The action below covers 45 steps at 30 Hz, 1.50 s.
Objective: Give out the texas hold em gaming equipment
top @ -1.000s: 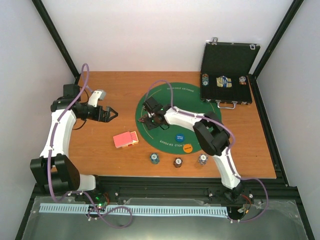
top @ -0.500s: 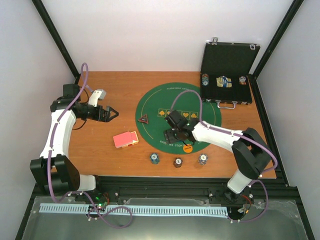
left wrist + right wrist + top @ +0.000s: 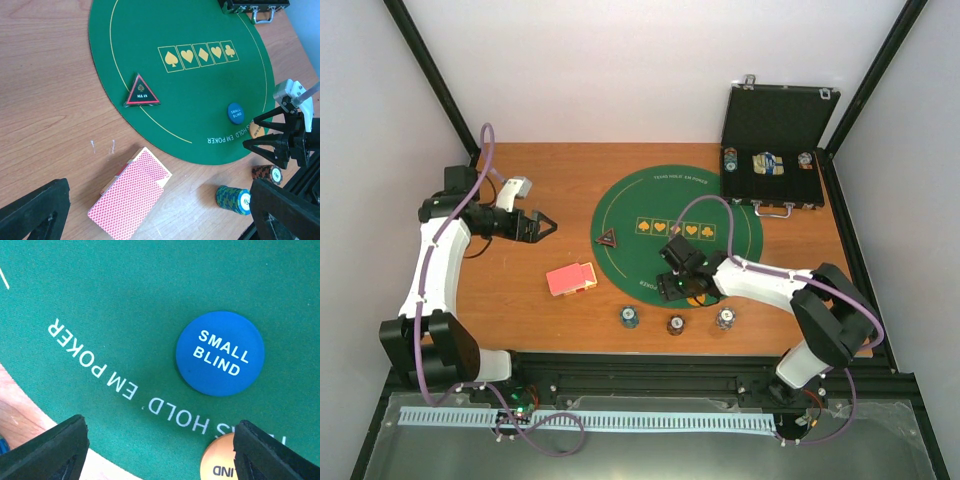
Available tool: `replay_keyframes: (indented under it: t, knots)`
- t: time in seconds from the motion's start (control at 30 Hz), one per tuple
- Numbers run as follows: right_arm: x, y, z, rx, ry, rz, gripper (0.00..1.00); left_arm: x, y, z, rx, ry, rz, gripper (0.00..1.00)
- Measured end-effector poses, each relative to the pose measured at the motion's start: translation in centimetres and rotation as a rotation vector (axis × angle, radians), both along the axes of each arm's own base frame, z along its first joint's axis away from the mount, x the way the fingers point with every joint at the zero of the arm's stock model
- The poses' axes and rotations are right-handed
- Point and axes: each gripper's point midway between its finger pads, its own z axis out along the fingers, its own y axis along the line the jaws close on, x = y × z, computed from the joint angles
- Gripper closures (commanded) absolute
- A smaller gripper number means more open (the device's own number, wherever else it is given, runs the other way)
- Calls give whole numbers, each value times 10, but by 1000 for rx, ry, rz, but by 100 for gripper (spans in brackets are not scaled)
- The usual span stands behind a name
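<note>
Right end effector (image 3: 162, 454) fingers apart, empty, over green mat (image 3: 125, 300); SMALL BLIND blue disc (image 3: 220, 353) just ahead, orange disc (image 3: 219, 464) beside its right finger. Left end effector (image 3: 542, 227) apart, empty.

I read "SMALL BLIND" in white on the blue disc (image 3: 220, 353). On the triangle (image 3: 142, 93), "ALL IN". On the green mat (image 3: 125, 300), "HOLD' EM POKER" along its edge. On the orange disc (image 3: 218, 466), only "IND" is legible.

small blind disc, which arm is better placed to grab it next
Right. The right gripper hangs open close over the blue disc on the green mat. The left gripper is open too, but off the mat over the wooden table, beyond the red-backed cards.
</note>
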Motion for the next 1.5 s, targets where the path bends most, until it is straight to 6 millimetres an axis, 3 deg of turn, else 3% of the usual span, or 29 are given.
replay_keyframes:
  t: [0.23, 0.4, 0.57, 0.7, 0.83, 1.13, 1.5]
  knots:
    - [2, -4, 0, -3, -13, -7, 32, -1, -1, 3, -8, 3, -3, 0]
    - [7, -8, -12, -23, 3, -18, 37, -1, -2, 3, -10, 3, -5, 0]
    - [17, -14, -23, -30, 21, -48, 41, -2, -3, 4, -17, 1, -8, 0]
    - [25, -12, -24, -28, 9, -46, 51, -2, -4, 5, -24, 1, -11, 0]
    - [34, -14, -24, -22, 8, -62, 52, -2, -4, 5, -27, 0, -13, 0]
    - [73, -6, -23, -12, -14, -98, 54, -3, -5, 5, -34, 5, -16, 0]
    - [142, 4, -22, 19, -59, -167, 55, -5, -6, 5, -35, 14, -17, 0]
